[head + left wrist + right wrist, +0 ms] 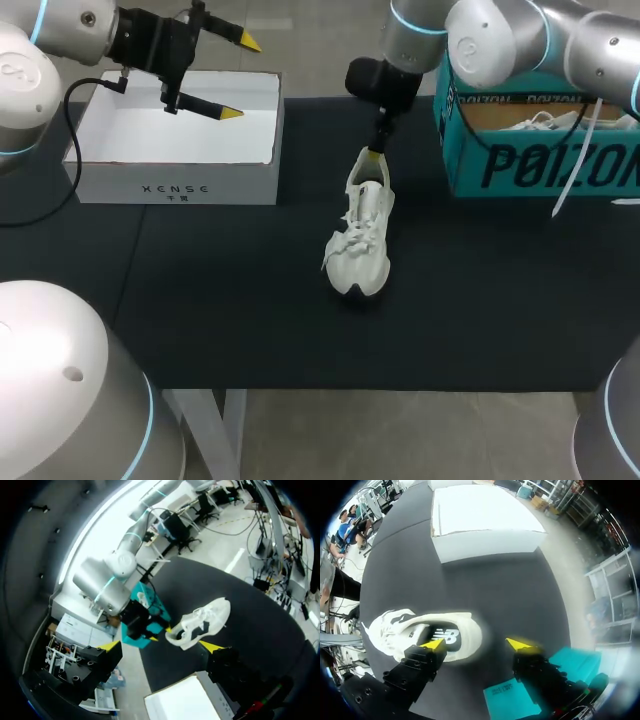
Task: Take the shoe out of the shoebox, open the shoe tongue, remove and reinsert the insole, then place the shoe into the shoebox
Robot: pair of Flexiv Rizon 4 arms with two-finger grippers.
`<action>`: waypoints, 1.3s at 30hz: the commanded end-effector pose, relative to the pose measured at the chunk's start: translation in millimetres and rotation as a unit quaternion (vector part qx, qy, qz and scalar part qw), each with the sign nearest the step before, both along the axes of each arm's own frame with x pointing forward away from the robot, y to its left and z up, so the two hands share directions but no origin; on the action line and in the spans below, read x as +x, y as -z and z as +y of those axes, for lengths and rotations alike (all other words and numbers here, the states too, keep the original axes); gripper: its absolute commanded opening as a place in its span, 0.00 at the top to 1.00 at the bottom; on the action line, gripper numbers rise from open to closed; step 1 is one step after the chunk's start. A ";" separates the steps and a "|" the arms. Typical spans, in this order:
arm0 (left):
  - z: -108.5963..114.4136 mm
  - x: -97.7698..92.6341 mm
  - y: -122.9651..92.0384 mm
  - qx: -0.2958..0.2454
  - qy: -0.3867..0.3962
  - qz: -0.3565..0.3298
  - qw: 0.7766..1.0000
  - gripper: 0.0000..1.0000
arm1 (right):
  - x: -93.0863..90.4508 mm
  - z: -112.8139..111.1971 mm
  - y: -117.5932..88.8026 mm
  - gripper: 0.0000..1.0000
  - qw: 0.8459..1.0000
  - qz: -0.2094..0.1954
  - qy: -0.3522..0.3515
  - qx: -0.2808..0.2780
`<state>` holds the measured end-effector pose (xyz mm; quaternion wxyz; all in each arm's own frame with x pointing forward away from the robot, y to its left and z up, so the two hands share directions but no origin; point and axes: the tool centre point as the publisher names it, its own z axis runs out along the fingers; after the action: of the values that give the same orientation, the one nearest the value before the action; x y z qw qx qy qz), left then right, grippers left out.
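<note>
The white sneaker [362, 235] [200, 622] [467, 632] stands on its sole on the cloth, outside both boxes and roughly midway between them. Its heel points toward the far edge, its toe points toward the robot, and its laces are loose.

One table with a black cloth [250, 320] carries everything. Two shoeboxes stand along its far side. There is one white shoebox [180, 180] [185, 702] [485, 540] on the left with its top open. There is one teal shoebox [520, 165] [150, 602] [570, 660] on the right, also open, and part of a second white laced shoe [540, 122] shows in it. That makes one sneaker on the cloth and one in the teal box.

Two arms are in view. The left arm [60, 40] comes in at the far left corner and lies nearly level. The left gripper [240, 77] [160, 646] hangs above the white shoebox with its fingers spread wide and nothing between them. The right arm [500, 40] bends over the teal shoebox and points steeply down. The right gripper [377, 152] [476, 644] is at the sneaker's heel with its fingers released. One yellow tip is over the heel opening above the dark insole [445, 637]. The other tip is off to the side over bare cloth, clear of the shoe.
</note>
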<state>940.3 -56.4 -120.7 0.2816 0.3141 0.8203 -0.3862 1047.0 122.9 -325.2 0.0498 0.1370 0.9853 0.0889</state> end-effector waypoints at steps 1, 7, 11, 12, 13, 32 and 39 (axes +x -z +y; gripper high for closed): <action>-0.3 -0.2 0.3 0.001 -0.001 0.000 1.000 0.00 | 8.1 10.4 13.6 0.19 1.000 0.005 -0.005 -0.017; -0.3 -0.2 0.3 0.001 -0.001 0.000 1.000 0.00 | 7.9 12.3 31.5 0.14 0.999 0.000 -0.013 -0.050; -0.3 -0.2 0.3 0.001 -0.001 0.000 1.000 0.00 | 10.9 10.1 43.2 0.14 0.997 -0.007 -0.007 -0.074; -0.3 -0.2 0.3 0.001 -0.001 0.000 1.000 0.00 | 12.1 8.9 45.5 0.18 0.997 -0.007 -0.005 -0.076; -0.3 -0.2 0.3 0.001 -0.001 0.000 1.000 0.00 | 13.4 7.5 47.3 0.18 0.997 -0.008 0.000 -0.078; -0.3 -0.2 0.3 0.001 -0.001 0.000 1.000 0.00 | -4.1 -7.5 46.6 1.00 0.995 -0.007 0.040 -0.096; -0.3 -0.2 0.3 0.001 -0.001 0.000 1.000 0.00 | -22.0 -5.8 -1.6 1.00 0.994 -0.031 0.075 -0.067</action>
<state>940.3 -56.4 -120.7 0.2816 0.3141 0.8203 -0.3862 1046.9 129.1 -358.7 0.0774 0.2018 0.9763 0.0139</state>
